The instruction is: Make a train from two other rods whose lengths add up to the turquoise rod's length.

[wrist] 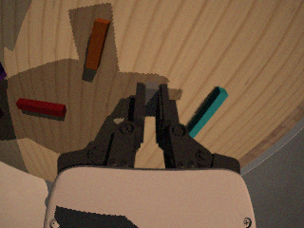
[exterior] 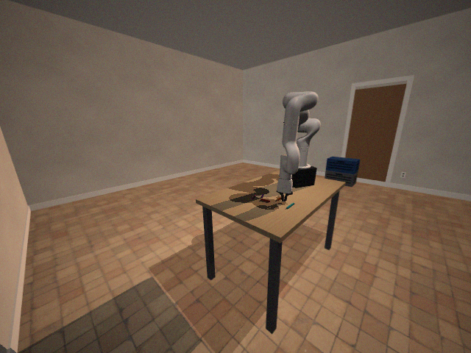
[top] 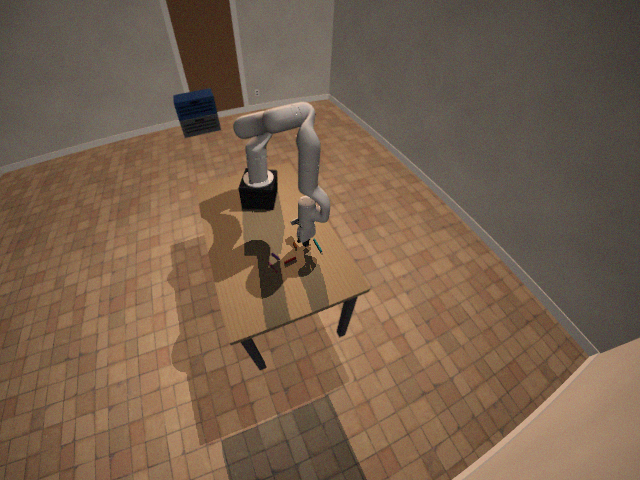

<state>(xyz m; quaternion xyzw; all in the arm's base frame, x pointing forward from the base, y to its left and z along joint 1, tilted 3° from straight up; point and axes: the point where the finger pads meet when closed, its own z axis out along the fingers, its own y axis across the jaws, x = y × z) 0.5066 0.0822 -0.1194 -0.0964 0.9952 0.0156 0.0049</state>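
Note:
My gripper [wrist: 150, 96] is shut on a small grey rod [wrist: 151, 86], of which only the end shows between the fingertips. It hangs low over the wooden table [top: 281, 258], between the orange rod and the turquoise rod. The turquoise rod [wrist: 208, 112] lies flat to the right of the fingers, near the table edge; it also shows in the top view [top: 317, 245]. The orange rod [wrist: 97, 44] lies ahead to the left. The red rod [wrist: 41, 108] lies further left, in shadow. A purple rod [top: 273, 255] lies beyond the red one.
The arm's black base [top: 257, 189] stands at the far end of the table. The table's right edge [wrist: 273, 142] runs close behind the turquoise rod. A blue crate [top: 196, 111] stands on the floor by the door.

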